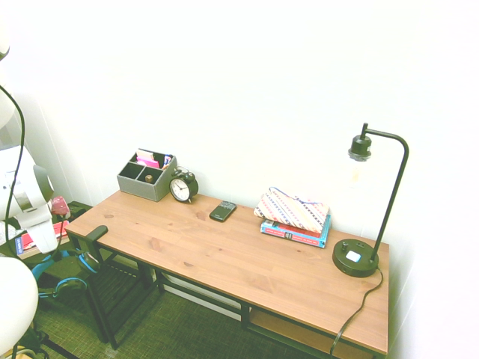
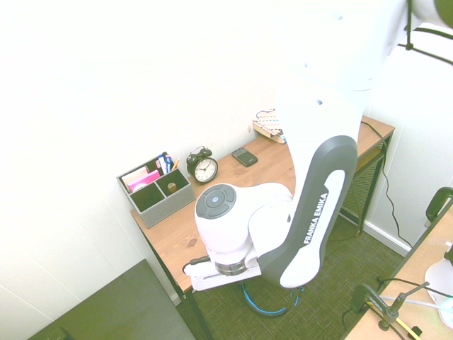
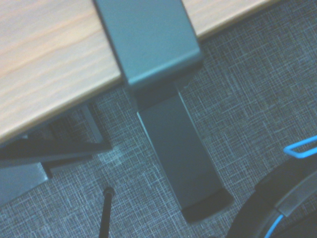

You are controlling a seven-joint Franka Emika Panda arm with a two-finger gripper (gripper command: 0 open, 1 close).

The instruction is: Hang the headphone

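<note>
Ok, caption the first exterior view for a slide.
Clock, phone, books and lamp share a desk; headphones below its edge at left.

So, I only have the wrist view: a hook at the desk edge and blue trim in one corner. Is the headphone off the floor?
Observer: It looks so. The first exterior view shows the headphone hanging below the end of the arm, beside the desk.
Operator: Which end of the desk is the hook on?
Observer: The end with the organizer; the lamp stands at the other end.
Operator: Anything beside the organizer I should keep away from?
Observer: The alarm clock, upright right next to it.
</note>
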